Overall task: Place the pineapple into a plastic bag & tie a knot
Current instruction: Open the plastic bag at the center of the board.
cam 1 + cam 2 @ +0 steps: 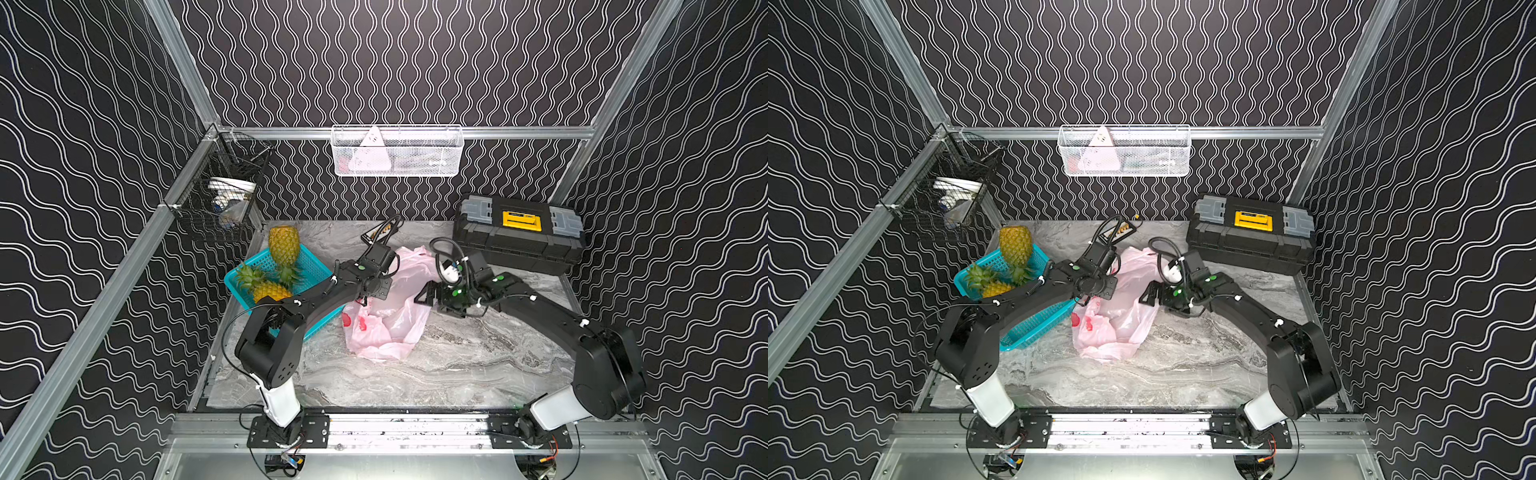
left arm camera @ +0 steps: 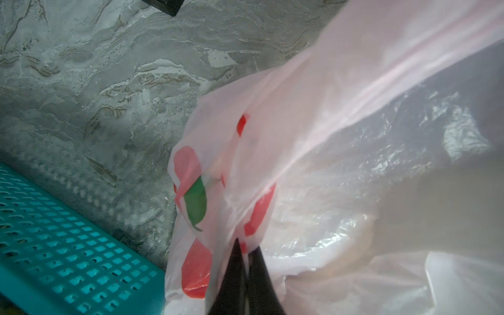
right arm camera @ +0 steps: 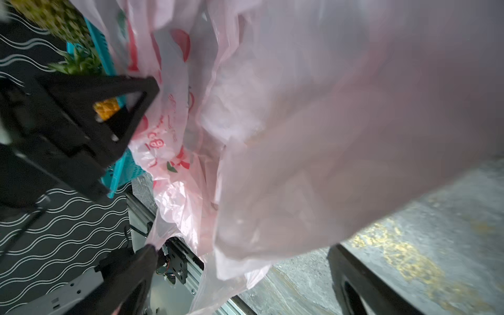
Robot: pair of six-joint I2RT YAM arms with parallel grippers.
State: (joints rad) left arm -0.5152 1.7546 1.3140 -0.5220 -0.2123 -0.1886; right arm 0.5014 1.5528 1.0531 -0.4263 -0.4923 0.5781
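Note:
The pale-pink plastic bag [image 1: 395,320] [image 1: 1121,320] lies crumpled on the marble table, mid-way between both arms. My left gripper [image 1: 365,297] [image 2: 245,245] points down at the bag's left edge, shut on a fold of film beside a red print. My right gripper [image 1: 428,296] [image 3: 244,249] is open at the bag's right side, with loose film [image 3: 300,136] draped between its spread fingers. One pineapple [image 1: 284,245] [image 1: 1015,245] stands in the teal basket [image 1: 316,266] and another pineapple [image 1: 266,289] lies beside it. No knot shows in any view.
A black toolbox [image 1: 519,232] sits at the back right. A white mesh basket [image 1: 397,151] hangs on the back rail and a black wire basket [image 1: 224,199] on the left rail. A small black object [image 1: 380,232] lies behind the bag. Bare marble [image 1: 457,365] stretches in front.

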